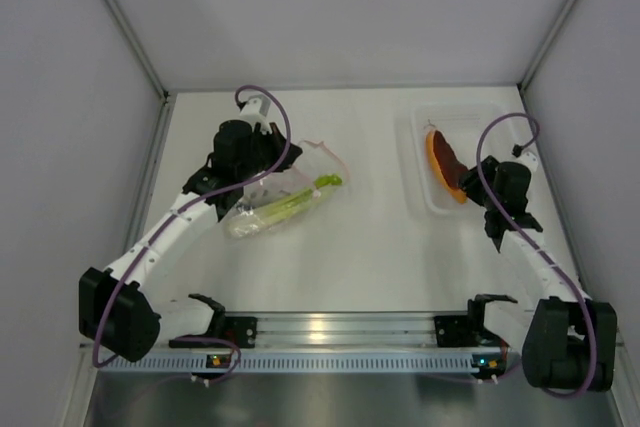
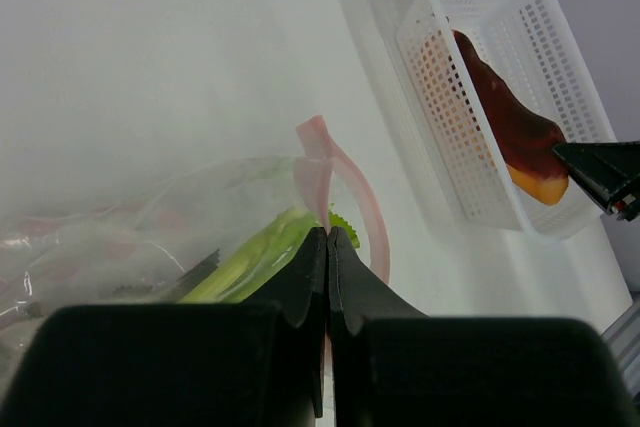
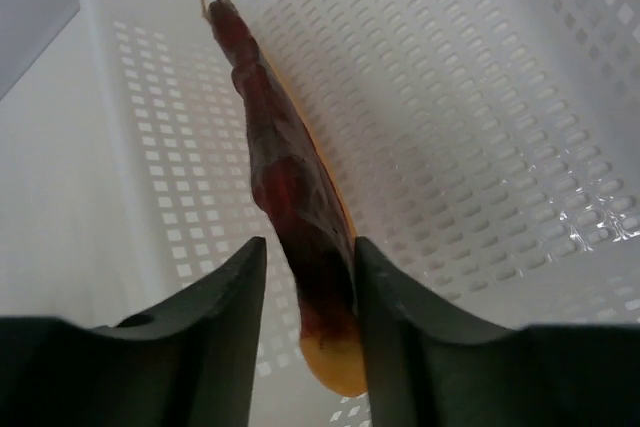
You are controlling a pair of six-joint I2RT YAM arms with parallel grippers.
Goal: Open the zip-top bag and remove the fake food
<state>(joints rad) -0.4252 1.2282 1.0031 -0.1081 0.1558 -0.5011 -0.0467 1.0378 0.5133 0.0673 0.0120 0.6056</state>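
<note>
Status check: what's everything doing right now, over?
Left gripper shut on zip-top bag, leek stalk inside. Right gripper open, straddling orange-red slice in white basket. Nothing seen in the way.

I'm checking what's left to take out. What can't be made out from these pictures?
- What the bag holds besides the leek: in the top view the left arm covers its near end; in the left wrist view the crinkled plastic blurs it.
- Whether the left fingers pinch the plastic: left wrist view, they meet and hide the seam.
- Whether the right fingers grip the slice: right wrist view, contact is unclear.
</note>
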